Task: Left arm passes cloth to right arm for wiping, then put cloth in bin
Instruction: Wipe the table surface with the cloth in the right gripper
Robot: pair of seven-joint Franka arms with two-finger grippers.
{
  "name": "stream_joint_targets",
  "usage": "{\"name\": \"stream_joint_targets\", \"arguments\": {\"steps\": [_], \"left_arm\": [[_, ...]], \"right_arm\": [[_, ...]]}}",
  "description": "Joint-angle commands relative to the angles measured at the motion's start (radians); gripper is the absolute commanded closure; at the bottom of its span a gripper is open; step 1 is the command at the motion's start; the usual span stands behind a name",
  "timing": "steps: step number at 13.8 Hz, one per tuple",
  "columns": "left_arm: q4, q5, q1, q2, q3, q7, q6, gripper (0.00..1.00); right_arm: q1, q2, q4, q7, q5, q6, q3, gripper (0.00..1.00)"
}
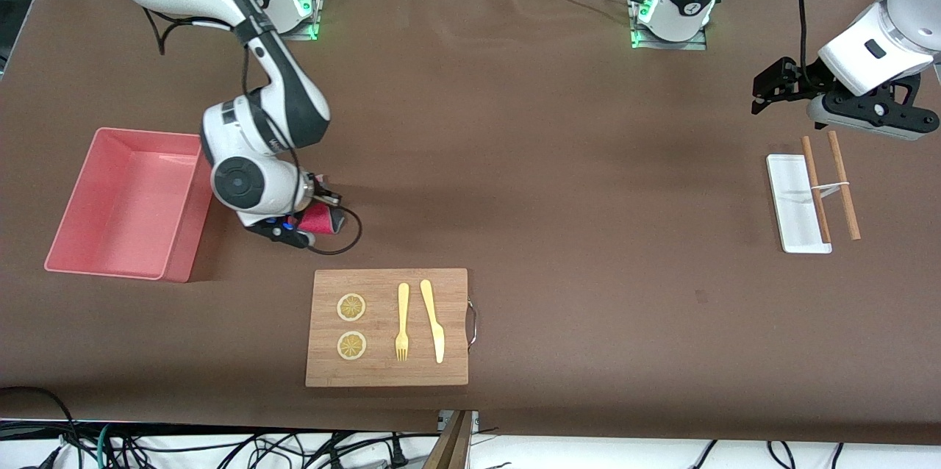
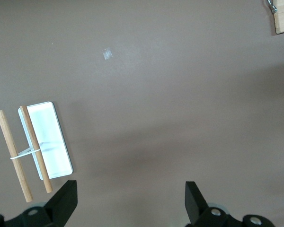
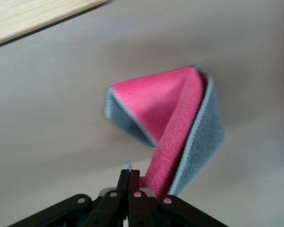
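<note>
My right gripper [image 1: 295, 232] is shut on the cloth [image 1: 320, 217], low over the brown table between the pink bin [image 1: 125, 204] and the wooden board [image 1: 323, 370]. In the right wrist view the fingertips [image 3: 131, 176] pinch one edge of the cloth [image 3: 173, 118], which folds over, crimson inside and grey outside. I cannot tell whether it touches the table. My left gripper [image 1: 763, 95] is open and empty, up over the left arm's end of the table near the white tray [image 1: 794, 212]. In the left wrist view its fingers [image 2: 66, 198] stand wide apart.
The board carries two lemon slices [image 1: 351, 307], a yellow fork [image 1: 402, 322] and a knife [image 1: 432, 318]. Two brown chopsticks [image 1: 844, 186] lie by the white tray, also in the left wrist view [image 2: 35, 149]. The bin holds nothing.
</note>
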Motion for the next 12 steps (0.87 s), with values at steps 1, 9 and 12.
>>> {"name": "stream_joint_targets", "arguments": {"steps": [1,9,12], "left_arm": [[0.004,-0.003,-0.012,-0.004,-0.008,-0.018,-0.012,0.00],[0.023,0.007,-0.004,0.007,-0.014,-0.018,-0.058,0.00],[0.026,0.008,-0.003,0.010,-0.014,-0.018,-0.055,0.00]], "right_arm": [[0.032,0.038,0.043,0.155,0.012,0.045,0.051,1.00],[0.089,0.099,0.103,0.453,0.093,0.247,0.183,1.00],[0.053,0.099,0.097,0.383,0.078,0.207,0.177,1.00]]}}
